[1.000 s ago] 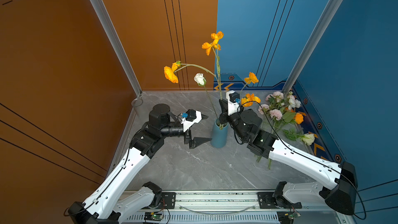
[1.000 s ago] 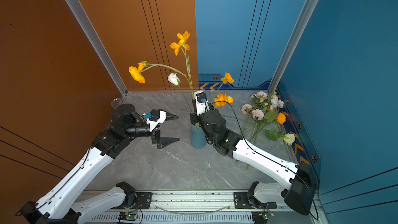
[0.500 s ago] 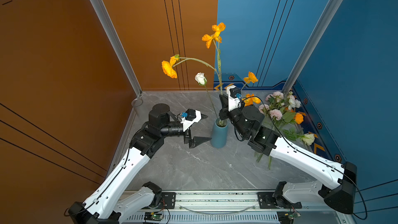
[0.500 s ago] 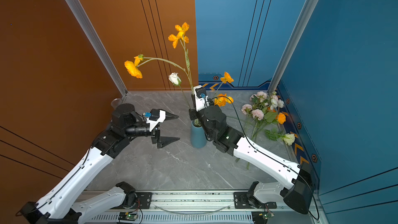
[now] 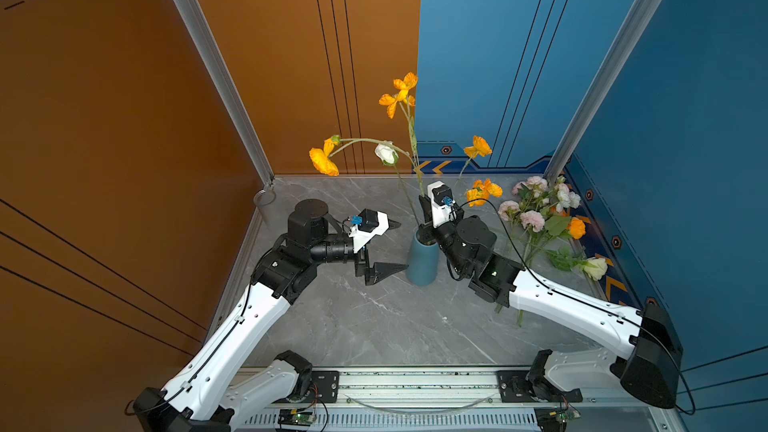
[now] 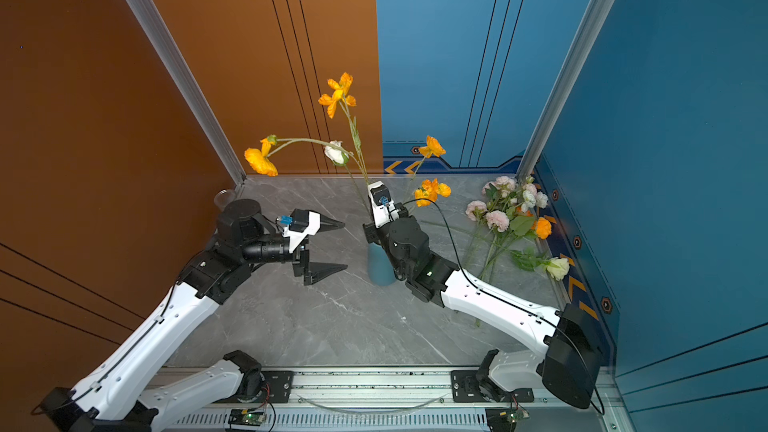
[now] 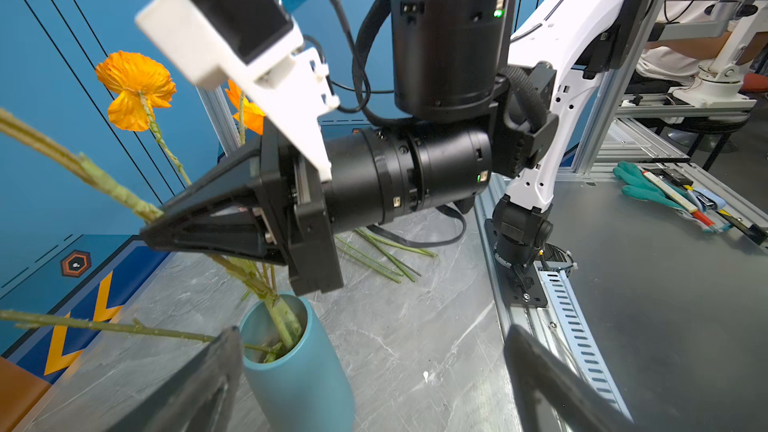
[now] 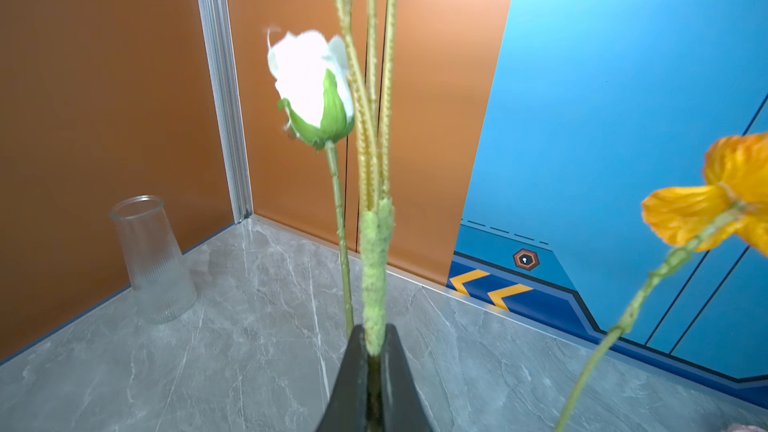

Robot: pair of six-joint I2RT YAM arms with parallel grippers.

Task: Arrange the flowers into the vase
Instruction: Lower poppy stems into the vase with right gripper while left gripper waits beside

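At the middle of the frame in both top views, the teal vase point(image 5: 423, 261) stands on the grey bench point(image 5: 374, 326). The right arm's fingers point(image 5: 424, 214) hover right over its mouth, clenched on the fuzzy green stalk of an orange-flowered stem point(image 8: 376, 268). The left wrist view shows that stalk running down past the rim into the vase. The grip therefore looks meant to steer the foot to the bottom and to stop the tall, top-heavy branches from tipping out. A white rose point(image 5: 386, 153) rises from the same vase, leaning toward the upper left of the frame. The left arm's fingers point(image 5: 384, 271) are spread wide and hold nothing, just beside the vase on its left. I judge they are parked there to steady the vase should the stem drag it over. The rest of the flowers point(image 5: 536, 222), pink, white and orange, lie on the bench at the right of the frame, within easy reach of the right arm. A clear glass vase point(image 5: 264, 197) stands empty in the far left corner.
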